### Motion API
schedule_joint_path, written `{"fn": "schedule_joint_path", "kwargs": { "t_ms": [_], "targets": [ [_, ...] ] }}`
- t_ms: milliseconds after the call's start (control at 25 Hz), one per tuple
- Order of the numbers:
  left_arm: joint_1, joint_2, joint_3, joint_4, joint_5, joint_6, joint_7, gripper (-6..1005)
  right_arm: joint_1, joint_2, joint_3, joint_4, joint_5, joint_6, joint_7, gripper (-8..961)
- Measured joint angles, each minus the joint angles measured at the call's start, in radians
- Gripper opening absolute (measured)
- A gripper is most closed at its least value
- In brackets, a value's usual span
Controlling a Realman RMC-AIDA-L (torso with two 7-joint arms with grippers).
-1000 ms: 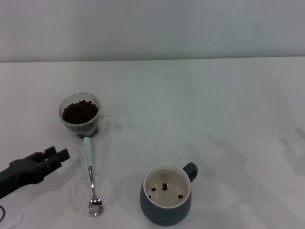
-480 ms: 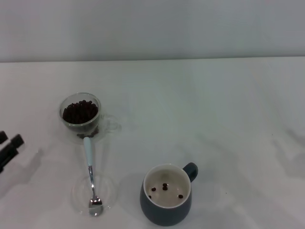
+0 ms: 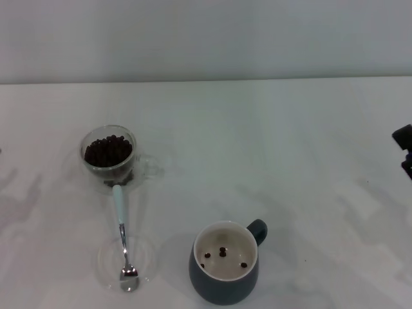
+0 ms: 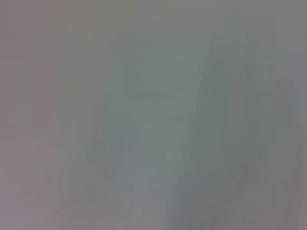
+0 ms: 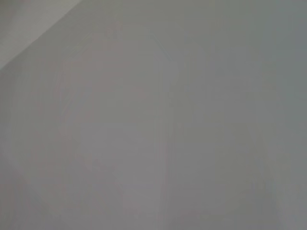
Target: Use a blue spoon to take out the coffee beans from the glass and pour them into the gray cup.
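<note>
Right gripper (image 3: 404, 149): only a dark, blocky tip shows at the right edge of the head view, above the table and well apart from every task thing; whether its fingers stand apart or together cannot be told.
Left gripper: out of sight in all three views.
Wrist views: both show only a blank pale surface, nothing to name.
Gray cup (image 3: 224, 280): rounded, matte blue-gray ceramic outside, smooth cream-white inside, small loop handle pointing up and to the right in the head view; it stands upright near the front edge, the nearest task thing to the right gripper.
Beans in the cup (image 3: 223, 252): a few dark oval beans lie scattered on its pale bottom.
Glass (image 3: 109, 156): small clear mug with thick see-through walls and a clear side handle turned to the right; upright, on the left part of the table, farther back than the cup.
Coffee beans (image 3: 108, 150): a heap of small, glossy, nearly black ovals that fills the glass close to its rim.
Blue spoon (image 3: 121, 225): pale blue handle, thin shiny metal neck and bowl; the handle end lies just at the foot of the glass, the bowl toward the front.
Glass dish (image 3: 145, 256): shallow, round, clear; the spoon's bowl rests in it, left of the gray cup.
Table (image 3: 290, 141): flat, white, matte, with soft shadows near both side edges.
In the way: nothing lies between cup, glass and spoon.
</note>
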Motion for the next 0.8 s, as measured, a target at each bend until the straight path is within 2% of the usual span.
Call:
{"fn": "schedule_joint_path", "kwargs": {
  "t_ms": [160, 280, 440, 640, 800],
  "targets": [
    [-0.036, 0.000, -0.001, -0.065, -0.101, -0.013, 0.112, 534, 0.002, 0.000, -0.007, -0.003, -0.003, 0.047, -0.021, 577],
    [-0.073, -0.002, -0.001, -0.133, -0.156, -0.023, 0.247, 534, 0.002, 0.001, -0.004, -0.015, 0.002, 0.069, -0.090, 576],
    [-0.111, -0.004, -0.001, -0.204, -0.245, -0.023, 0.342, 535, 0.005, 0.001, 0.017, -0.060, 0.039, 0.088, -0.182, 575],
    [-0.125, -0.003, -0.001, -0.222, -0.349, -0.022, 0.367, 535, 0.010, 0.001, 0.044, -0.076, 0.069, 0.096, -0.210, 574],
    [-0.135, -0.003, 0.000, -0.240, -0.415, -0.022, 0.456, 535, 0.018, -0.001, 0.081, -0.076, 0.074, 0.136, -0.214, 574]
  ]
}}
